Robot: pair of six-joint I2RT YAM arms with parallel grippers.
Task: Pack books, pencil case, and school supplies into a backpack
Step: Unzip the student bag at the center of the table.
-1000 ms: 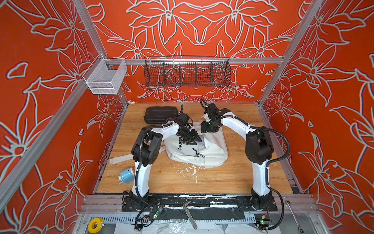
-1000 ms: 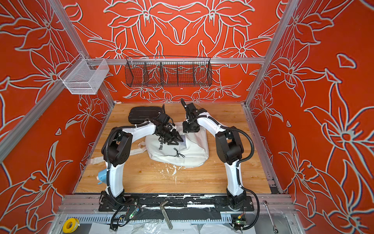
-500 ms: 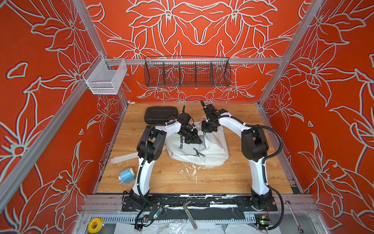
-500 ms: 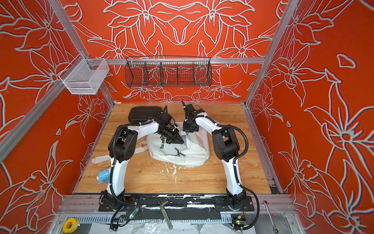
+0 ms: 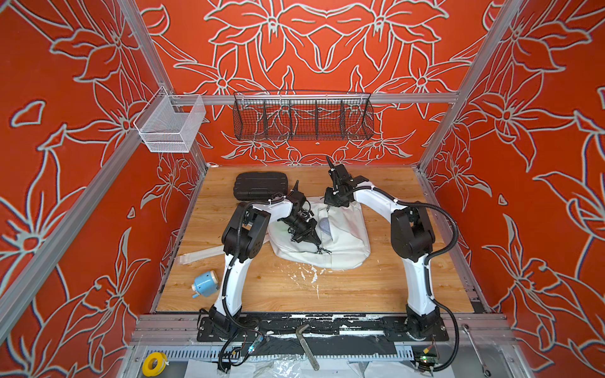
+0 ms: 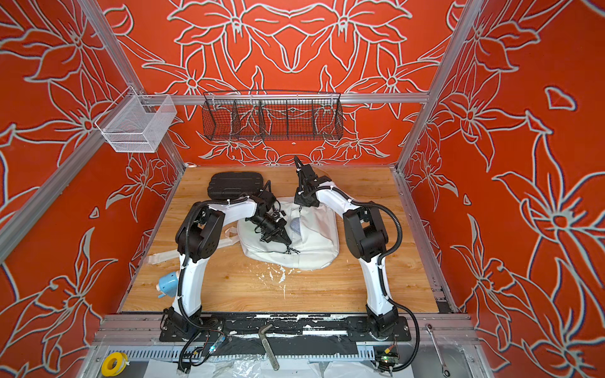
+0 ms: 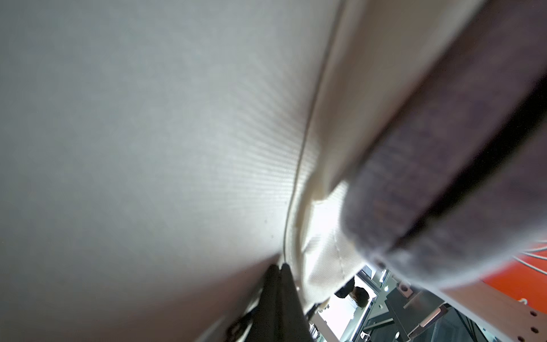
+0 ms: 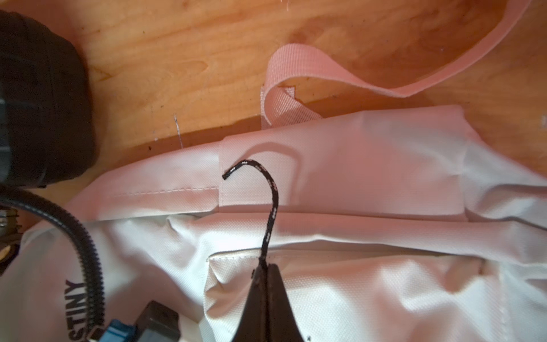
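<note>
The white backpack (image 5: 343,245) (image 6: 314,242) lies flat mid-table, its main opening gaping. The lilac-grey pencil case (image 5: 325,225) (image 7: 444,177) shows inside that opening. My left gripper (image 5: 317,243) (image 7: 276,268) rests over the backpack's front, shut on the white fabric edge of the opening. My right gripper (image 5: 328,203) (image 8: 268,266) hangs at the backpack's far top edge, shut on a black cord zip pull (image 8: 270,204). The light-blue pencil sharpener (image 5: 204,283) (image 6: 168,284) sits at the table's left edge, beside the left arm. The books are out of view.
A black ribbed hard case (image 5: 261,185) lies at the back left, near the left wrist. A white strap (image 5: 199,255) trails left from the backpack; another strap loop (image 8: 296,88) lies behind it. Wire baskets (image 5: 302,117) hang on the back wall. White flecks (image 5: 307,275) mark the wood.
Both grippers have closed: the left on the backpack's opening edge, the right on the zip cord. Both arms' elbows drew in slightly toward the backpack.
</note>
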